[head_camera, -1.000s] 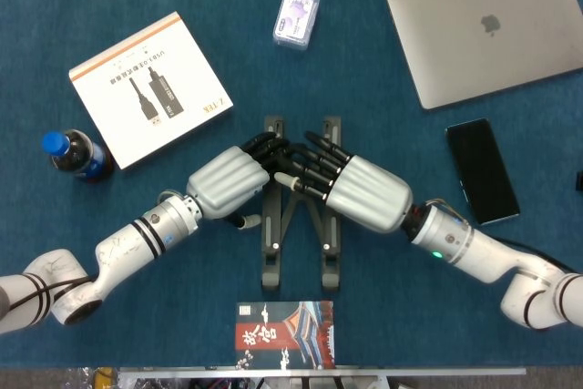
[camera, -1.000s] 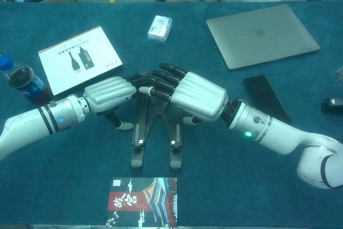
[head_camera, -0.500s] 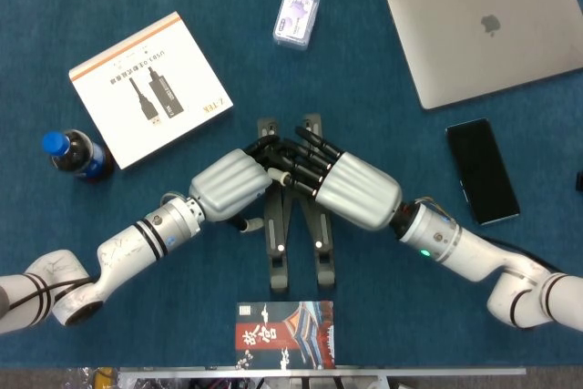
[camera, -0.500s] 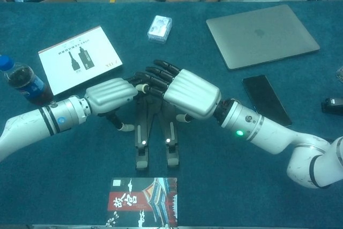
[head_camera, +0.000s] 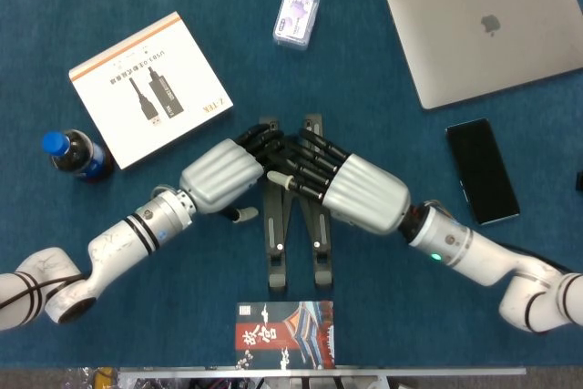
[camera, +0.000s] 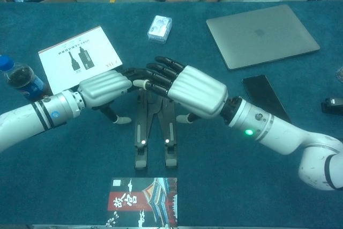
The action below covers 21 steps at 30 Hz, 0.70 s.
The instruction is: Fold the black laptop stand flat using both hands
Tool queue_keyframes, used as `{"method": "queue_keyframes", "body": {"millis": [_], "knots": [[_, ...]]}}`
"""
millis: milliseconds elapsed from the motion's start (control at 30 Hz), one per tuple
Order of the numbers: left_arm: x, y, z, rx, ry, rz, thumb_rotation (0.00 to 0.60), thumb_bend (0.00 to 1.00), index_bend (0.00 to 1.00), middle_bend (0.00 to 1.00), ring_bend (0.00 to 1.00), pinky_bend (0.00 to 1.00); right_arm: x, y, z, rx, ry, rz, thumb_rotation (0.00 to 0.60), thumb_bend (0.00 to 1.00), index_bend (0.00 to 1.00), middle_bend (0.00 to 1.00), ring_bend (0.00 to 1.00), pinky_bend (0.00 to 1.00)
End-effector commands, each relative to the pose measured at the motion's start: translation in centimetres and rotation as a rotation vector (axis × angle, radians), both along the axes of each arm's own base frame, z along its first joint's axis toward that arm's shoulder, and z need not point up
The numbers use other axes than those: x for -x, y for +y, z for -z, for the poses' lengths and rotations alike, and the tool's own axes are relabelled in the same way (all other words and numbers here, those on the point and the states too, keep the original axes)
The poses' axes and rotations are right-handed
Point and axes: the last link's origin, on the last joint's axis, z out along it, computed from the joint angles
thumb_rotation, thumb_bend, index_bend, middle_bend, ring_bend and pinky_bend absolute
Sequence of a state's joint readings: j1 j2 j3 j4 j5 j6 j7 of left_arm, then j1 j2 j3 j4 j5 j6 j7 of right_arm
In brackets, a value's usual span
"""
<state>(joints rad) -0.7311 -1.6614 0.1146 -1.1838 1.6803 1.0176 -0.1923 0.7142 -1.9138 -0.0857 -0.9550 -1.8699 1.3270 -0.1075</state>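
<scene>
The stand [head_camera: 293,211] lay on the table between both hands. The left hand [head_camera: 221,176] and right hand [head_camera: 351,190] rested over its top, fingers stretched out and crossing. They could bump together, and the stand might slide away.

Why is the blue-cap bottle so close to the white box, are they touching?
Apart. In the chest view, blue table shows between the bottle and the white box.
</scene>
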Motion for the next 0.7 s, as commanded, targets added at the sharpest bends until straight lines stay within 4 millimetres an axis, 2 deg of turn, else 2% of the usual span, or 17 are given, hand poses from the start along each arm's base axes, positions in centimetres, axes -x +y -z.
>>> {"method": "queue_keyframes", "body": {"millis": [33, 233, 400, 533, 700], "knots": [[0.3, 0.3, -0.8, -0.030, 0.011, 0.001, 0.600, 0.21, 0.00, 0.00, 0.00, 0.00, -0.1, 0.3, -2.0, -0.067, -0.018, 0.014, 0.600, 0.03, 0.00, 0.00, 0.00, 0.00], [0.5, 1.2, -3.1, -0.099, 0.009, -0.007, 0.600, 0.21, 0.00, 0.00, 0.00, 0.00, -1.1, 0.4, -4.6, -0.202, -0.001, 0.050, 0.600, 0.03, 0.00, 0.00, 0.00, 0.00], [0.7, 1.7, -5.0, -0.144, 0.016, -0.015, 0.600, 0.21, 0.00, 0.00, 0.00, 0.00, -1.8, -0.1, -6.2, -0.309, 0.097, 0.073, 0.600, 0.03, 0.00, 0.00, 0.00, 0.00], [0.7, 1.8, -6.2, -0.172, 0.014, -0.016, 0.600, 0.21, 0.00, 0.00, 0.00, 0.00, -1.8, -1.0, -6.5, -0.341, 0.184, 0.086, 0.600, 0.03, 0.00, 0.00, 0.00, 0.00], [0.9, 2.2, -7.8, -0.213, 0.000, -0.027, 0.600, 0.21, 0.00, 0.00, 0.00, 0.00, -2.6, -2.2, -6.0, -0.366, 0.271, 0.090, 0.600, 0.03, 0.00, 0.00, 0.00, 0.00]]}}
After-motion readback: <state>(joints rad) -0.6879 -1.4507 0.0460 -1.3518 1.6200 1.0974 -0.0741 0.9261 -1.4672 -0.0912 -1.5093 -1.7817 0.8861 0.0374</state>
